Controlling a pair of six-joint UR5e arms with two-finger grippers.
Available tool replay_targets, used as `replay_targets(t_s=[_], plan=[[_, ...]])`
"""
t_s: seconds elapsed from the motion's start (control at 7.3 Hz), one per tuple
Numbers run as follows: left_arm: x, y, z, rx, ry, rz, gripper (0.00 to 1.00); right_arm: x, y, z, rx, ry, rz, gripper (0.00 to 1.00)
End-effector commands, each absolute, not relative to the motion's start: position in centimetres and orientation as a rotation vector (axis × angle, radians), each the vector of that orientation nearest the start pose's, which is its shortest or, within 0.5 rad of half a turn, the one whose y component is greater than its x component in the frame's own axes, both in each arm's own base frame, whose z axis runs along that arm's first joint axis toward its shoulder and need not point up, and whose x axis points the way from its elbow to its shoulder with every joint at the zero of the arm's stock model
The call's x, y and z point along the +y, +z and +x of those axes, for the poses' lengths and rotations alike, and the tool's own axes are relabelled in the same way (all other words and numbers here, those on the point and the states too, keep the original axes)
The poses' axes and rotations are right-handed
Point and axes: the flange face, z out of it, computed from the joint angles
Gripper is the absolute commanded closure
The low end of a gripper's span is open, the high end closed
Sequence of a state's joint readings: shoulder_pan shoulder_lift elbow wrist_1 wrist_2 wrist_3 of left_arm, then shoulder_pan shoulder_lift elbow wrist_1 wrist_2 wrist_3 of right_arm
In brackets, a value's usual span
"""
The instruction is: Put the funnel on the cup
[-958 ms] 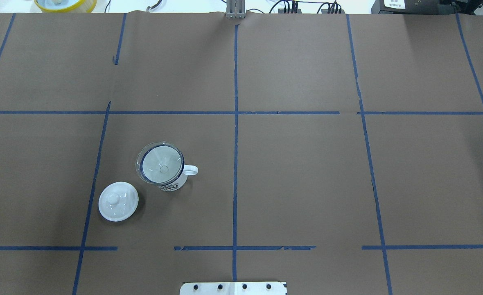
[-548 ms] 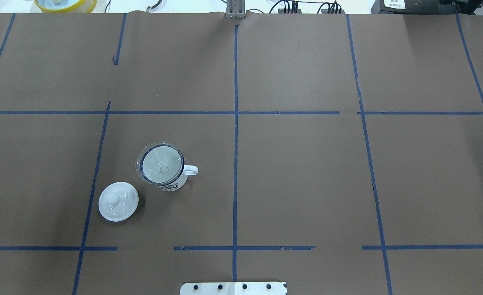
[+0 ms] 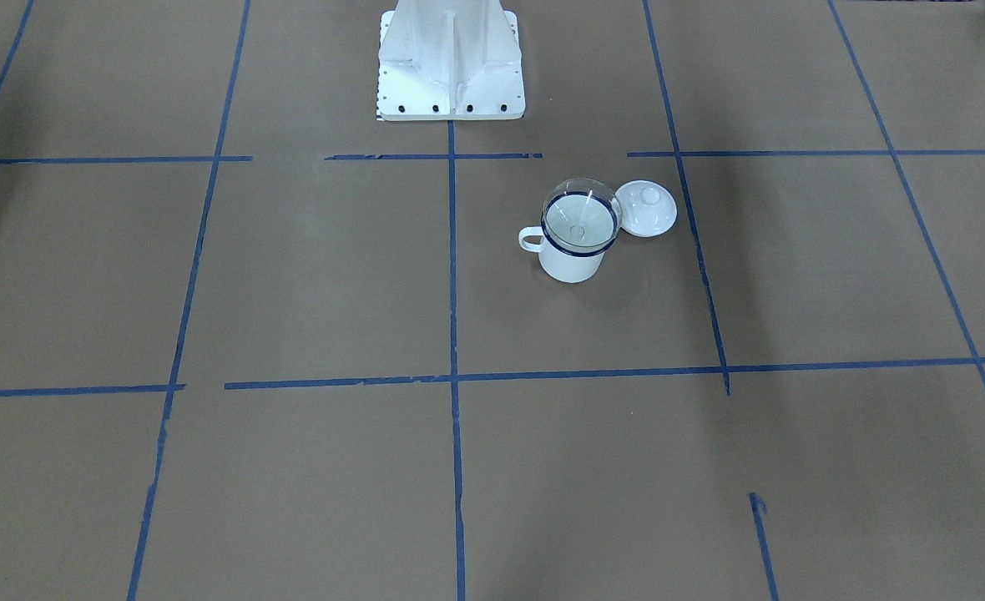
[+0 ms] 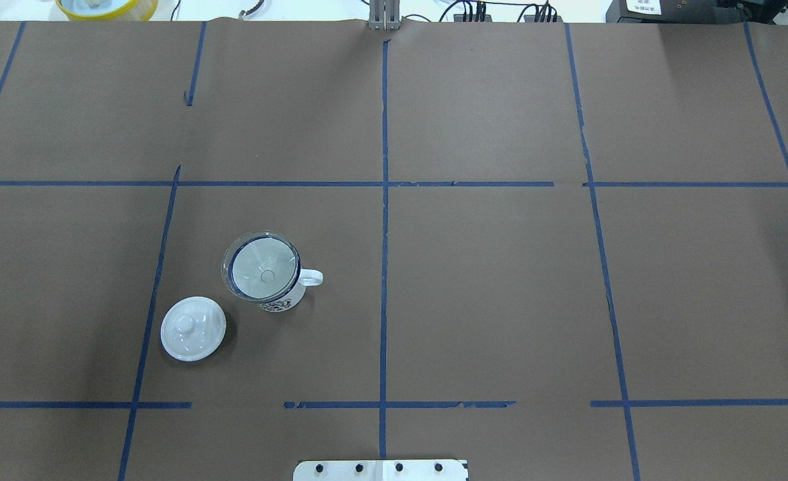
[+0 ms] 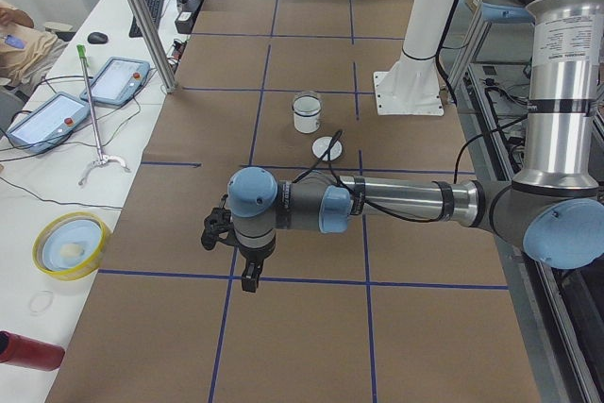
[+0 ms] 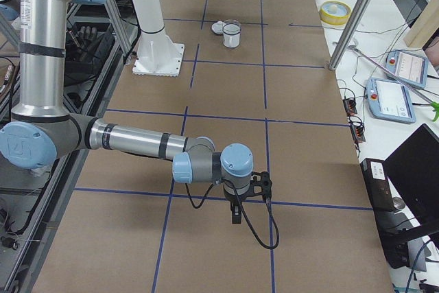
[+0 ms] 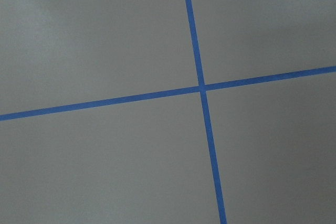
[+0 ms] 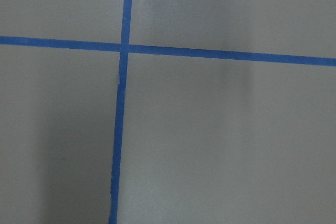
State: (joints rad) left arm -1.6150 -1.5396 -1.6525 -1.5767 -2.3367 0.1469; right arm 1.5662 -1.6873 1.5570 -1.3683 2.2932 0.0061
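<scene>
The clear funnel (image 4: 264, 267) sits upright in the mouth of the white cup (image 4: 286, 302), spout down; the cup's handle points toward the table's centre line. Both also show in the front-facing view, the funnel (image 3: 580, 219) on the cup (image 3: 572, 265). No gripper is near them. My left gripper (image 5: 245, 271) shows only in the exterior left view, high over the paper at the table's left end. My right gripper (image 6: 236, 212) shows only in the exterior right view, at the right end. I cannot tell whether either is open or shut. Both wrist views show only brown paper and blue tape.
A white domed lid (image 4: 193, 329) lies on the paper beside the cup, toward the robot's side. The white robot base (image 3: 451, 67) stands at the near middle. A yellow bowl (image 5: 66, 244), a metal post (image 5: 142, 21) and tablets (image 5: 118, 77) lie beyond the table's far edge.
</scene>
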Motion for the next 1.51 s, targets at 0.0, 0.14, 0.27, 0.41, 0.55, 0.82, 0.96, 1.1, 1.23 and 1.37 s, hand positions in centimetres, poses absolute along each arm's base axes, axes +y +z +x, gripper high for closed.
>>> replay_targets(t_s=[0.0, 0.14, 0.27, 0.41, 0.55, 0.82, 0.96, 1.1, 1.23, 1.37], plan=[[-47.6, 64.0, -7.5, 0.763, 0.119, 0.068, 0.0, -44.5, 70.3, 6.5, -0.723, -0.025, 0.065, 0.0], [-47.3, 64.2, -7.6, 0.765, 0.107, 0.041, 0.0, -44.5, 70.3, 6.6, -0.721, -0.025, 0.065, 0.0], [-46.6, 64.7, -7.6, 0.767, 0.103, 0.032, 0.0, -44.5, 70.3, 6.5, -0.723, -0.025, 0.065, 0.0], [-46.5, 65.0, -7.6, 0.769, 0.101, 0.029, 0.0, -44.5, 70.3, 6.6, -0.721, -0.025, 0.065, 0.0], [-46.5, 64.8, -7.6, 0.769, 0.102, 0.032, 0.0, -44.5, 70.3, 6.5, -0.723, -0.025, 0.065, 0.0], [-46.5, 64.8, -7.6, 0.769, 0.102, 0.031, 0.0, -44.5, 70.3, 6.5, -0.723, -0.025, 0.065, 0.0], [-46.5, 64.8, -7.6, 0.771, 0.101, 0.03, 0.0, -44.5, 70.3, 6.5, -0.723, -0.025, 0.065, 0.0], [-46.5, 64.9, -7.5, 0.771, 0.102, 0.027, 0.0, -44.5, 70.3, 6.5, -0.723, -0.025, 0.065, 0.0], [-46.5, 64.7, -7.6, 0.769, 0.102, 0.031, 0.0, -44.5, 70.3, 6.5, -0.723, -0.025, 0.065, 0.0], [-46.4, 64.5, -7.8, 0.769, 0.099, 0.035, 0.0, -44.5, 70.3, 6.5, -0.723, -0.025, 0.065, 0.0]])
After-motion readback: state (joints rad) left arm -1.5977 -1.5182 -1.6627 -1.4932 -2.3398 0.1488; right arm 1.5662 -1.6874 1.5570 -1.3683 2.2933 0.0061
